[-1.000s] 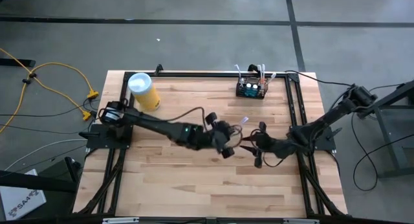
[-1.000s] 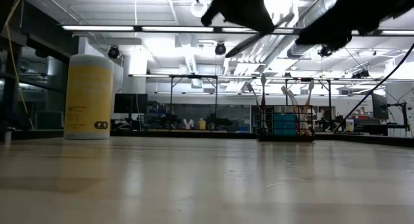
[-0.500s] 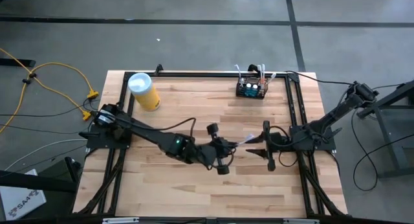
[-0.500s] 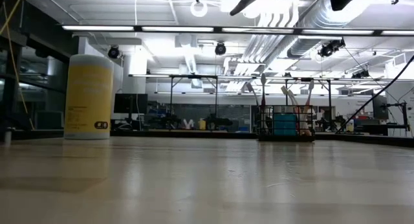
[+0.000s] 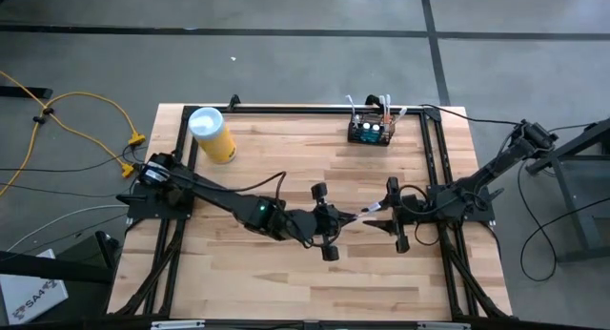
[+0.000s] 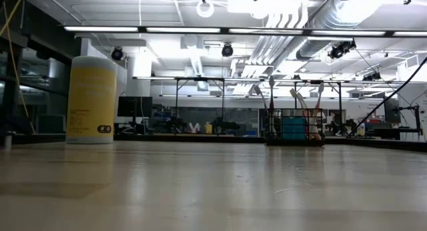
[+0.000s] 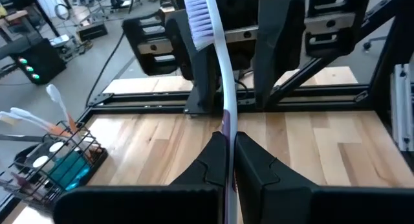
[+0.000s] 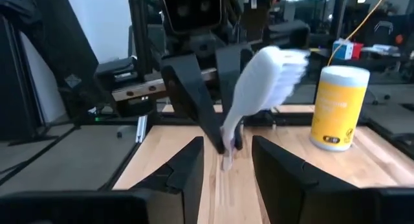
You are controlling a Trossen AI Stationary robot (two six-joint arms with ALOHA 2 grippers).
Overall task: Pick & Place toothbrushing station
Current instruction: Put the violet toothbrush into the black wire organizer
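Observation:
My left gripper (image 5: 339,221) is over the table's middle, shut on a white toothbrush (image 5: 364,211) with purple-tinted bristles (image 7: 199,17). My right gripper (image 5: 393,216) faces it from the right, open. Its fingers stand on either side of the brush head (image 8: 265,75) without touching it. The toothbrushing station (image 5: 371,130), a black wire-mesh basket with brushes and a blue item inside, stands on its base at the far edge, right of middle. It also shows in the low view (image 6: 293,127) and the left wrist view (image 7: 55,166). My left gripper (image 7: 228,136) pinches the toothbrush's handle (image 7: 227,117) between its two fingers. The fingers come level from the table's left and lie along the brush. The brush sticks out past the fingertips toward my right gripper, bristle end free, lifted clear of the table.
A yellow canister (image 5: 212,134) with a white lid stands upright at the far left corner and also shows in the low view (image 6: 91,101). Black frame rails (image 5: 286,108) run along the table's far and side edges. Bare wood lies near the front edge.
My left gripper has moved a little toward the near edge with the toothbrush. My right gripper has drawn back toward the table's right edge and now faces the brush head. Both have risen almost out of the low view.

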